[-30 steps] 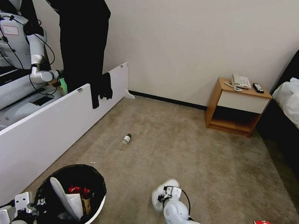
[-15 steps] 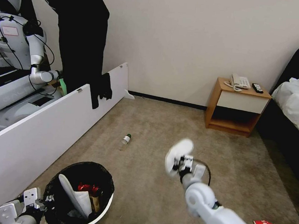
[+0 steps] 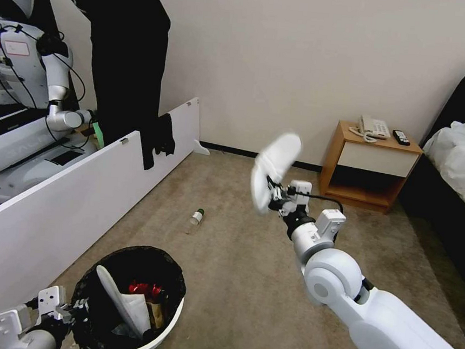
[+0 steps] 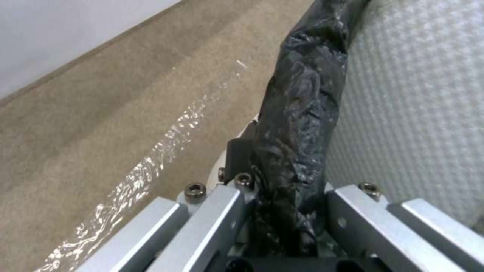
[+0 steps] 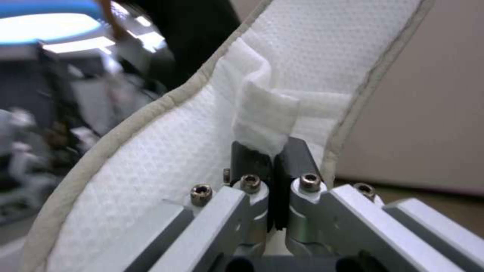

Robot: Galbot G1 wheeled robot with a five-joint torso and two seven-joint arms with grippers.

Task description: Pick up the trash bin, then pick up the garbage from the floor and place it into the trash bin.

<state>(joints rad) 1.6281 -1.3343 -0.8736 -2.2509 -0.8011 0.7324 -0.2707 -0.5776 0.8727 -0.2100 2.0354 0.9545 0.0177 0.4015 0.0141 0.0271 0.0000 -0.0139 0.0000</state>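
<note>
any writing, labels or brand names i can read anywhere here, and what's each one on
"GALB": faint grey letters on the other robot's base; the rest is not legible.
Red-edged label on that robot's chest: too small to read.
Telephone, remote, bottle: any print too small to read.
White slipper in the right claw and trash bin in the left claw: no text seen.

We now hold our right gripper [image 3: 272,191] far higher and farther forward than a second ago, the white slipper [image 3: 272,169] lifted from near the carpet to nightstand height. The trash bin [image 3: 168,321] sits slightly further right in our left gripper [image 3: 74,308].
</note>
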